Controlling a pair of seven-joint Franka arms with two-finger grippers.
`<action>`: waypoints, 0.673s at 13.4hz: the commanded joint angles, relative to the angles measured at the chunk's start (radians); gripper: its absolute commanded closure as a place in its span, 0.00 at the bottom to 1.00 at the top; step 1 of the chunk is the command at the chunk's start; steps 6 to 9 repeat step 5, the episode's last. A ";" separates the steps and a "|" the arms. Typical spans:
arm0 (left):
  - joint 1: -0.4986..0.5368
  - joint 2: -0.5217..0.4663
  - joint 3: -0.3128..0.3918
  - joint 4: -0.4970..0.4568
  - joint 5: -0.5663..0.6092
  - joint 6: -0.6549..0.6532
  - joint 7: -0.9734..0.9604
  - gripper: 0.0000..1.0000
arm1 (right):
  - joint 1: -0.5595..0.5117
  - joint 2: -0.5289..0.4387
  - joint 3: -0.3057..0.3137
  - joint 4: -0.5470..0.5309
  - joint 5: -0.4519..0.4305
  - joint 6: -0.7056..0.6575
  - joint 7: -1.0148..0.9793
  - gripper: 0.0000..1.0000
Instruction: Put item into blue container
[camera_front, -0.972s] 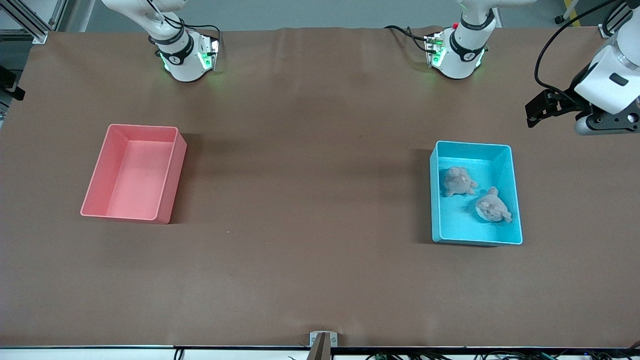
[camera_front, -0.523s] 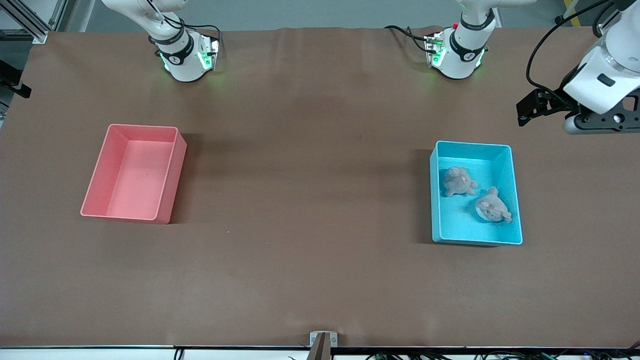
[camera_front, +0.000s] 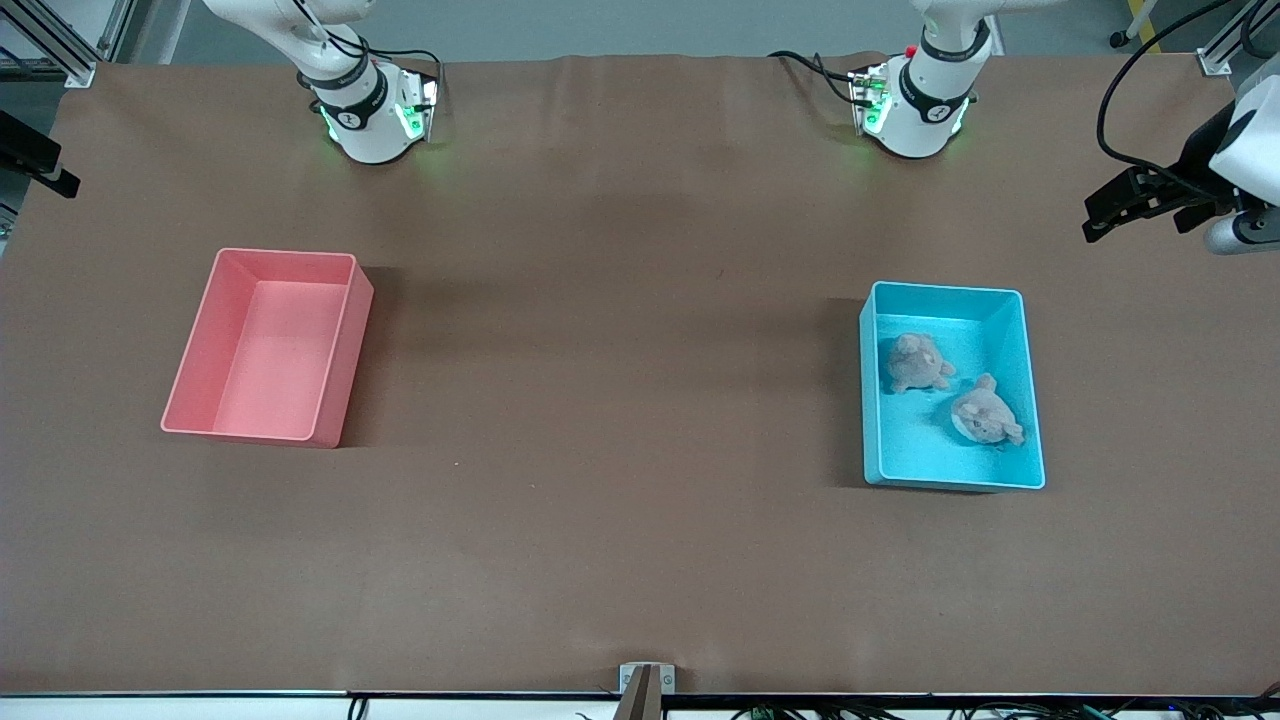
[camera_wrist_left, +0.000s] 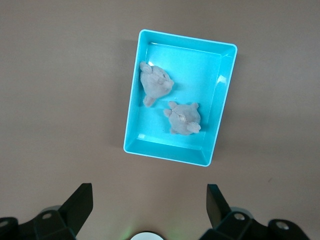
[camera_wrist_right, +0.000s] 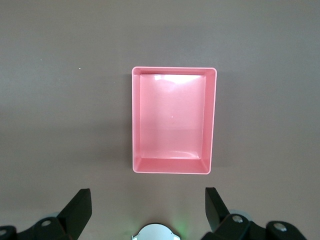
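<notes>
Since the earlier frames, the left gripper (camera_front: 1100, 215) has drawn away toward the left arm's end of the table and now shows only at the edge of the front view, high over the bare brown table (camera_front: 620, 450) off the corner of the blue container (camera_front: 1032, 400); nothing else on the table has shifted. From the left wrist view, the left gripper (camera_wrist_left: 149, 210) has its two fingers (camera_wrist_left: 80, 202) spread wide apart with nothing between them, and it looks straight down on the bin. The blue container (camera_wrist_left: 220, 115) sits flat on the table toward the left arm's end, and two small grey plush toys lie inside it on its floor: one plush toy (camera_front: 915, 363) farther from the front camera, the other plush toy (camera_front: 985, 418) nearer to that camera, close together but with a small gap between them. In the left wrist view the same pair shows as one plush toy (camera_wrist_left: 156, 86) and the other plush toy (camera_wrist_left: 183, 118). A pink container (camera_front: 345, 380) sits toward the right arm's end of the table, well apart from the blue one, with only its bare floor showing. The right gripper (camera_wrist_right: 148, 210) waits high above the pink container (camera_wrist_right: 210, 120), its fingers (camera_wrist_right: 79, 206) also wide apart and holding nothing.
</notes>
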 joint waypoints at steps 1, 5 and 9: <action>0.009 -0.015 -0.010 -0.007 -0.004 0.008 0.008 0.00 | -0.020 -0.007 0.015 0.002 0.015 -0.016 0.012 0.00; 0.003 -0.016 -0.030 -0.007 -0.004 0.007 0.008 0.00 | -0.020 -0.007 0.012 0.000 0.008 -0.018 0.010 0.00; 0.003 -0.016 -0.030 -0.007 -0.004 0.007 0.008 0.00 | -0.020 -0.007 0.012 0.000 0.008 -0.018 0.010 0.00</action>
